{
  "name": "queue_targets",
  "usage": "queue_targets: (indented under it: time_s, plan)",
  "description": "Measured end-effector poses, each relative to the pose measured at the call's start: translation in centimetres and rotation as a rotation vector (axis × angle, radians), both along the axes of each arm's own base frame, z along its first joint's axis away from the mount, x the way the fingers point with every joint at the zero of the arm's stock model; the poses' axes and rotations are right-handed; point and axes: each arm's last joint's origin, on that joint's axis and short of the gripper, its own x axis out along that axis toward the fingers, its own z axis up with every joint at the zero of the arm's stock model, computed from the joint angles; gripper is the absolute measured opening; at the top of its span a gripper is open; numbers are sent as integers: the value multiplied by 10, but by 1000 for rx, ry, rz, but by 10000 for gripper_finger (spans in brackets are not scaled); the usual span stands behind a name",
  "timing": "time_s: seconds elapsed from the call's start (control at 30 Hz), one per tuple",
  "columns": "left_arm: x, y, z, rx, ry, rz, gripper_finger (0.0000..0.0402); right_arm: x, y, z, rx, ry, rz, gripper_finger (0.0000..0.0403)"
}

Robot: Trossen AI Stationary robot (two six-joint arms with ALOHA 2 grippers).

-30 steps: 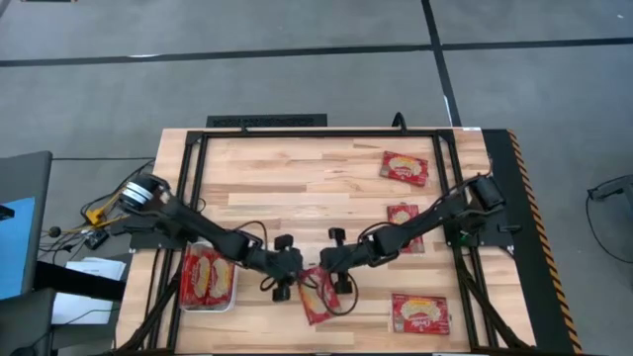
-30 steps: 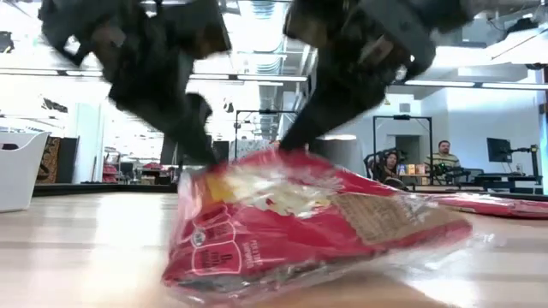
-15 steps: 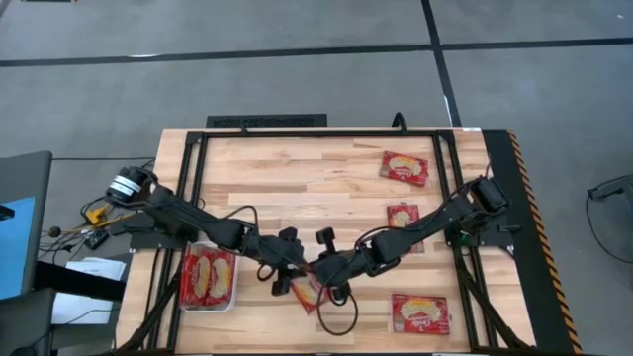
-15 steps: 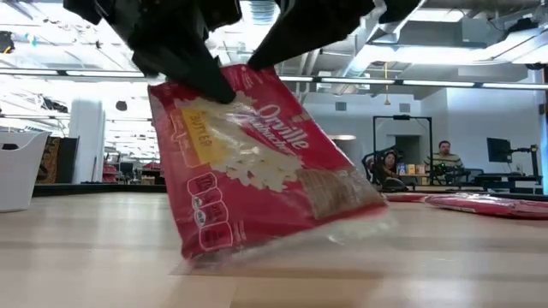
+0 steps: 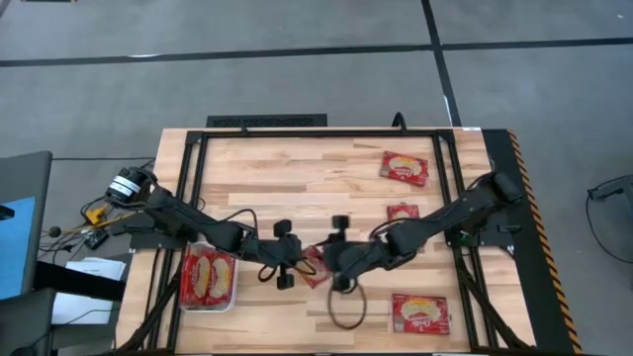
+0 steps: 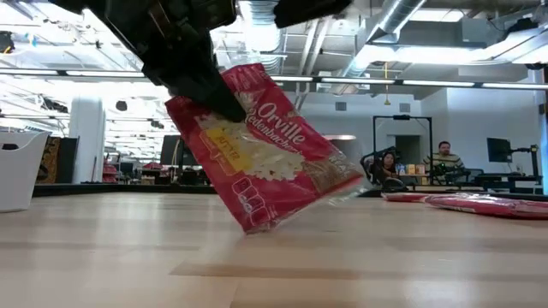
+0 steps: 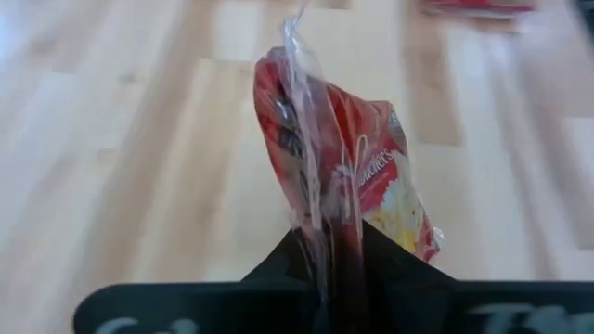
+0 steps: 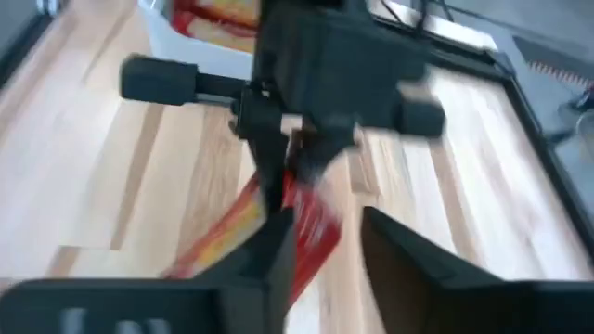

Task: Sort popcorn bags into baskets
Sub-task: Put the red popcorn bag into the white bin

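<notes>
2 dark arms reach over the wooden counter [image 5: 297, 188] and meet near its front middle. On the counter's front left sits the white basket [image 5: 206, 302], a shallow tray with 2 red popcorn bags lying flat inside it. 3 more bags lie flat on the right half: far bag [image 5: 405, 168] near the back, middle bag [image 5: 403, 212] partly under the right arm, and near bag [image 5: 420, 313] at the front right corner.

Between the arms, the held bag [image 6: 265, 162] hangs tilted above the counter, its lower corner close to the wood; whether it touches cannot be told. The left gripper [image 7: 327, 243] is clenched on this bag's upper edge, the clear wrapper seam standing up between its fingers in the left wrist view. The right gripper [image 8: 325, 232] is released, its 2 fingers apart, just beside the bag and facing the left gripper across it.
</notes>
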Motion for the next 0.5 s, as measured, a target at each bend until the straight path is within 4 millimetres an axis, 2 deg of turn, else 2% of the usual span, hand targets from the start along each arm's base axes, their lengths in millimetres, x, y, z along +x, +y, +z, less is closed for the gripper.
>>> queue_targets:
  time_s: [0.1,0.23,0.37,0.5]
  plan:
    - [-7,-5,5,89,-18,68,6,-22,-16,1,87,-36,-71,192]
    - [-17,-18,16,209,-87,122,5,-48,-35,-22,256,-149,-101,238]
    - [-23,-29,26,282,-176,179,6,-68,-45,-48,422,-265,-65,248]
    - [-26,-36,30,309,-221,214,5,-78,-51,-60,520,-349,60,244]
